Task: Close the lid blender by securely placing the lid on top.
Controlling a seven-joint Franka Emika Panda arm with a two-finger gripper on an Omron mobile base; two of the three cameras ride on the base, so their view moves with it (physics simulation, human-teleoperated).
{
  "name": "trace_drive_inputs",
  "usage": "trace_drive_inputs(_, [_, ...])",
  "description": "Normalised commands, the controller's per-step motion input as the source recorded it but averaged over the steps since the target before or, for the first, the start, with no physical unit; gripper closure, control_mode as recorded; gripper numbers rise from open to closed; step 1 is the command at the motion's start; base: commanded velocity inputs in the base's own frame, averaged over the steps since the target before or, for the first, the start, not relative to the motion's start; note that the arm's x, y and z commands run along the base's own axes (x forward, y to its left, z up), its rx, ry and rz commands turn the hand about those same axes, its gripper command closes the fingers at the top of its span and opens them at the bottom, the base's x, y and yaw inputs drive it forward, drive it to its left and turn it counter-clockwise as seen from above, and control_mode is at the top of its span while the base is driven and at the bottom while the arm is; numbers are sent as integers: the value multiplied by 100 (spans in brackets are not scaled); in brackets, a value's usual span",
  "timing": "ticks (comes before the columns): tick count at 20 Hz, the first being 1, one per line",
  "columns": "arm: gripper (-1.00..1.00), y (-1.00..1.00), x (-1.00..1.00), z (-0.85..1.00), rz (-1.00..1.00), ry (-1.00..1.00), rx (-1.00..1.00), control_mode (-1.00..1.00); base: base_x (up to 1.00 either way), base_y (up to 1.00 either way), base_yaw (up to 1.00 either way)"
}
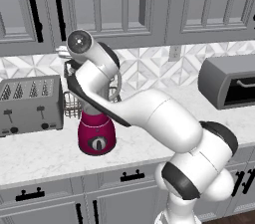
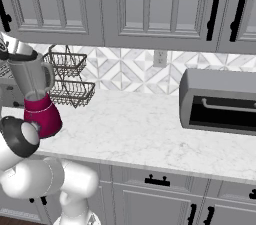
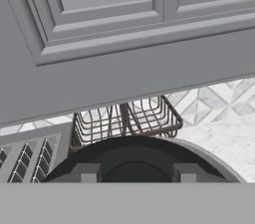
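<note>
Hand view gives me the gripper clamped across the black lid; right base view adds the lid not yet seated on the blender jar by the toaster.

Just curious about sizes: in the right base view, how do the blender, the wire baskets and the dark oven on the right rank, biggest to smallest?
1. Oven, clearly largest.
2. Blender and baskets look alike; the blender sits nearer the camera, so I won't rank them.

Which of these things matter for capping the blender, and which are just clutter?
Job: blender, lid over the jar mouth, tool.
Clutter: toaster, wire baskets, grey box on the right of the counter.
</note>
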Motion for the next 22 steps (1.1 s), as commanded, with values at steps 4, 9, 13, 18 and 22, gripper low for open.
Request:
trace_drive_inputs(4, [100, -10, 0, 0, 0, -1, 0, -100, 0, 0, 0])
trace_drive_inputs(9, [100, -7, 0, -6, 0, -1, -4, -100, 0, 0, 0])
trace_drive_inputs(13, [100, -2, 0, -11, 0, -3, -8, -100, 0, 0, 0])
trace_drive_inputs(18, [100, -2, 0, -19, 0, -7, -9, -100, 0, 0, 0])
trace_drive_inputs(22, [100, -30, 0, -25, 0, -4, -6, -100, 0, 0, 0])
